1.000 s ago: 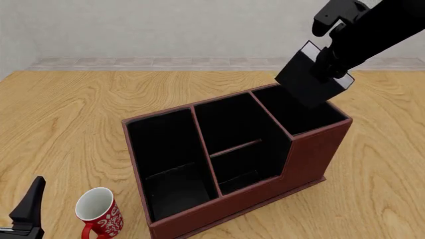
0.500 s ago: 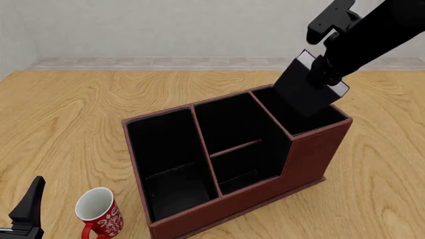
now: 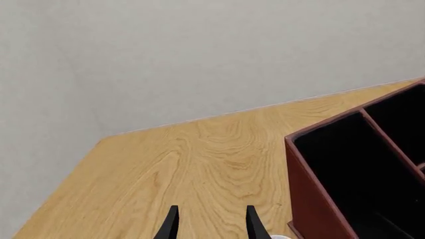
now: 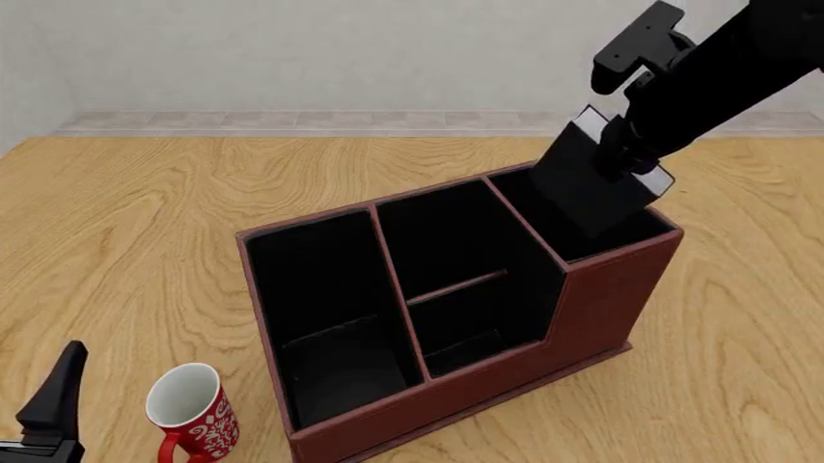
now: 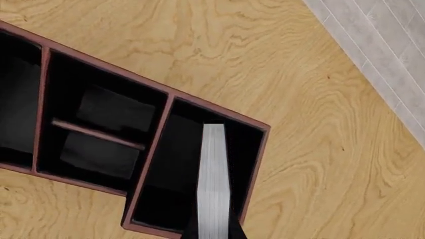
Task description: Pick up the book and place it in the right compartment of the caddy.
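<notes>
While your right gripper (image 4: 627,145) stays clenched on the small, thick black-covered book (image 4: 590,185), tilted over the black-lined slot (image 4: 605,231) at the reddish-brown leather-like caddy's (image 4: 605,299) right end, trust it: stiff and light, I judge. Your left gripper (image 3: 209,224) hangs released.

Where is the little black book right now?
In the front view, the book is at upper right, tilted, held by the right end effector over the caddy's right compartment.
</notes>
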Robot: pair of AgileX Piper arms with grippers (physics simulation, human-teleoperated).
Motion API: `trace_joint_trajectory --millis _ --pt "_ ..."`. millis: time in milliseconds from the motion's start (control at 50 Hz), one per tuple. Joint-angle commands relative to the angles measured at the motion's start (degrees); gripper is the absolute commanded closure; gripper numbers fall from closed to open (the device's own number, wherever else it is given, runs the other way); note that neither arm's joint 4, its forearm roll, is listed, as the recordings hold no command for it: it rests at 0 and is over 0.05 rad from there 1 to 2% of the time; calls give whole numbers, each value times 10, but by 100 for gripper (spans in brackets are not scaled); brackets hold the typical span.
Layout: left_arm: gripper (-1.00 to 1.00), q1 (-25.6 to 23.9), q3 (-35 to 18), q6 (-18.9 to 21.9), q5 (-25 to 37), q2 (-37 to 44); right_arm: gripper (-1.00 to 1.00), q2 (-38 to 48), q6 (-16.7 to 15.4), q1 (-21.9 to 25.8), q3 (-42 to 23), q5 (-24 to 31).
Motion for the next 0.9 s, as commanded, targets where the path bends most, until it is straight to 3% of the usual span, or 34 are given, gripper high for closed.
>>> trace_joint_trajectory --millis 20,900 --pt "-100 1 0 1 1 0 100 0 14 4 -4 0" --pt "-100 2 6 3 -1 0 100 19 42 23 2 0"
